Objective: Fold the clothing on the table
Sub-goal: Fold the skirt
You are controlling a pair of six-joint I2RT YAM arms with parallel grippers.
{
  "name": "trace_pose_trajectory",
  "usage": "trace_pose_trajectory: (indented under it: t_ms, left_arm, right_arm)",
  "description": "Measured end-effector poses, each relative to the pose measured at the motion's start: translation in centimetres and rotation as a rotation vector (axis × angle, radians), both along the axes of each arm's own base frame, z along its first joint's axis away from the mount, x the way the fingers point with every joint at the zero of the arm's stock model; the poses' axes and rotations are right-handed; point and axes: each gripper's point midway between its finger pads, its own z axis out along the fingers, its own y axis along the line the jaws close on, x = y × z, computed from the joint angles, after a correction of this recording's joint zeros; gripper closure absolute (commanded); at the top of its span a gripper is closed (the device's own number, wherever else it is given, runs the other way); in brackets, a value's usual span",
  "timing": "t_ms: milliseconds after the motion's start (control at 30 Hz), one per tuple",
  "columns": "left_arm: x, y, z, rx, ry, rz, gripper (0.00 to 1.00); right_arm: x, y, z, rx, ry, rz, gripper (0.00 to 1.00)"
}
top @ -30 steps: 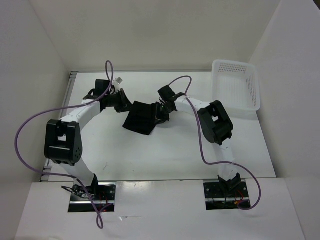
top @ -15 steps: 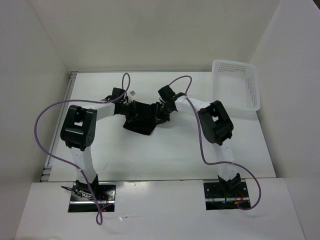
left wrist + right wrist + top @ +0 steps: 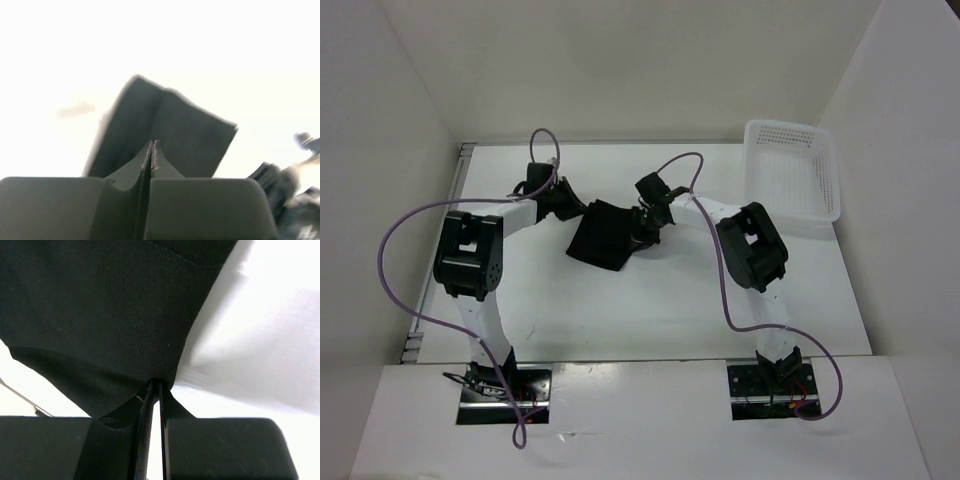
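The clothing (image 3: 602, 235) lies on the table (image 3: 620, 310), a little toward 9 o'clock from its middle, as a dark, roughly square bundle between the two claws. The left claw (image 3: 572, 207) sits at the bundle's 10 o'clock corner with its fingers pressed together. The right claw (image 3: 642, 232) is at the 3 o'clock edge, pinching the cloth.

A white perforated basket (image 3: 750, 165) stands at the table's 2 o'clock corner, well apart from the clothing; only its own holed floor shows inside.

The left wrist view shows that claw's (image 3: 151, 146) tips meeting with no gap, and the clothing (image 3: 170, 130) rising just beyond them; I cannot tell whether the tips touch it. The right wrist view shows the clothing (image 3: 100, 315) drawn into a gathered peak that runs down between that claw's (image 3: 155, 386) nearly closed fingers, a grip the overhead view cannot show.
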Motion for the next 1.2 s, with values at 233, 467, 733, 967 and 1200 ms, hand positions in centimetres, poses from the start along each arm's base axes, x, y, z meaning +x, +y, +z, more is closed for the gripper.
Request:
trace_pose_trajectory:
  t_ms: [233, 467, 733, 967, 1200]
  left_arm:
    - [6.4, 6.8, 5.8, -0.027, -0.162, 0.187, 1.0]
    - [3.9, 8.9, 9.3, -0.069, -0.18, 0.196, 1.0]
    - [-2.2, 2.9, 10.5, -0.186, -0.132, -0.012, 0.99]
    - [-4.4, 1.5, 6.6, -0.234, -0.012, -0.036, 1.0]
    - [-6.1, -0.4, 1.4, -0.268, 0.138, -0.055, 1.0]
  right_arm:
    - [-0.6, -0.4, -0.1, -0.007, 0.008, 0.004, 0.87]
    - [-1.4, -0.7, 0.6, -0.038, 0.001, 0.027, 0.69]
    - [-2.4, 0.9, 5.1, 0.01, -0.063, 0.095, 0.78]
    - [-3.9, 2.3, 6.1, 0.061, -0.046, 0.14, 0.89]
    - [-4.4, 3.2, 5.1, 0.098, 0.002, 0.152, 0.91]
